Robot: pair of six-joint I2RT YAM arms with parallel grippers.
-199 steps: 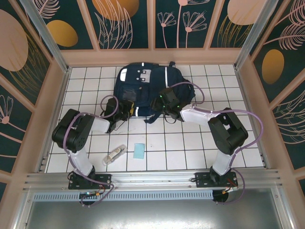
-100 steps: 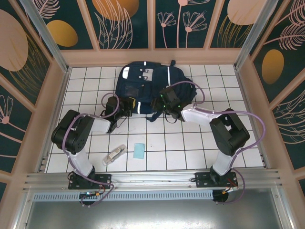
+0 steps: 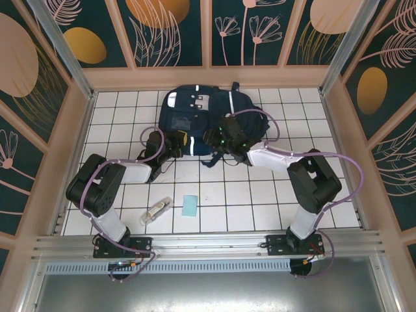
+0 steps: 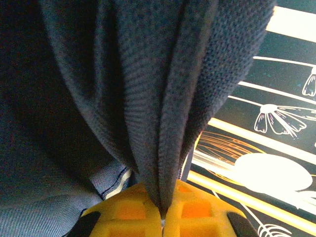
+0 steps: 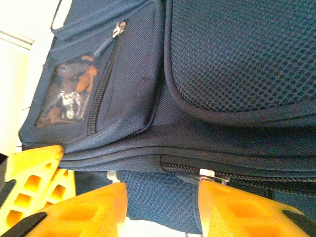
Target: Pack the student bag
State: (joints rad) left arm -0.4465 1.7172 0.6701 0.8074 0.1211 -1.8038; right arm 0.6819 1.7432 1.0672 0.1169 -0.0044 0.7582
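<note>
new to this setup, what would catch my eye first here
The big navy bag lies at the far middle of the tiled table. At its near edge the left hand is shut on a fold of its fabric, and the right hand stands open astride a mesh strap.

The top view is bright, even and sharp; soft shadows lie on the tiles (image 3: 221, 195). At the left wrist the bag (image 4: 148, 98) is dim, the wall (image 4: 266, 173) glares. At the right wrist a corner blows out; fingers (image 5: 237, 212) blur.
</note>
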